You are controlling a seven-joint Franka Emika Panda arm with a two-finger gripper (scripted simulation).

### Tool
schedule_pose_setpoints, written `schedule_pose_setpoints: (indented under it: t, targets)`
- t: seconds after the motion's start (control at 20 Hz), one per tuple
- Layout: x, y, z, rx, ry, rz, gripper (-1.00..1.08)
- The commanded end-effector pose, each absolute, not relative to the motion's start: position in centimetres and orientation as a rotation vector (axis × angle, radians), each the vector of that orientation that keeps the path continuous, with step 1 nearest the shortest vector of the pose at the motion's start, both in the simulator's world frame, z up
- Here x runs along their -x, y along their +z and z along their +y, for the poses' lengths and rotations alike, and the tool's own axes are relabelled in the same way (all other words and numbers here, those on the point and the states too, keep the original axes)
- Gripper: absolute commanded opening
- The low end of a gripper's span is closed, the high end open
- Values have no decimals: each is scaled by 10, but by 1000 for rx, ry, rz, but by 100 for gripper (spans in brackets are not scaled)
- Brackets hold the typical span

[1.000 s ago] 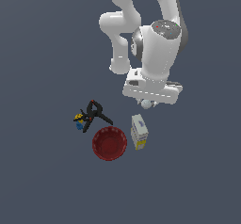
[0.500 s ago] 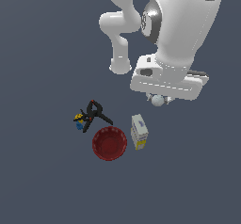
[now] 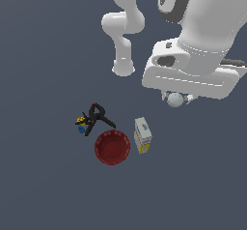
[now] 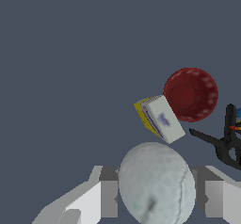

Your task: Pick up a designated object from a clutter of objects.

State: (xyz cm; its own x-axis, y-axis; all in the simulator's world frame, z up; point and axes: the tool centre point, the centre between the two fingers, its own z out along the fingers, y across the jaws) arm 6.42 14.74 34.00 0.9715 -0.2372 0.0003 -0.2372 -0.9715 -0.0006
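Observation:
The small white ball (image 3: 175, 99) hangs in the air under the big white hand, held between the fingers of my gripper (image 3: 176, 100). In the wrist view the ball (image 4: 156, 183) fills the space between the two grey fingers (image 4: 108, 196), with my gripper (image 4: 157, 197) shut on it. Far below on the floor lie the red bowl (image 3: 112, 147), the white and yellow box (image 3: 143, 135), the black clamp (image 3: 96, 118) and the small blue-yellow item (image 3: 81, 123). The wrist view also shows the bowl (image 4: 190, 94), the box (image 4: 158, 119) and the clamp (image 4: 225, 143).
The arm's white base and links (image 3: 123, 40) rise behind the clutter in the exterior view. The large hand body (image 3: 193, 72) hides most of the fingers there. Dark floor (image 3: 43, 185) surrounds the objects.
The hand has risen with the ball toward the exterior camera, looming larger and shifting to the exterior view's right. The objects on the floor have not moved.

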Motion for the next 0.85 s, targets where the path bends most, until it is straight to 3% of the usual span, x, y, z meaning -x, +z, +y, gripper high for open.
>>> schedule_pose_setpoints:
  t: [0.0, 0.8]
  targets:
    - [-71, 351, 151, 3119, 0, 376, -100]
    - [-90, 377, 158, 3119, 0, 376, -100]
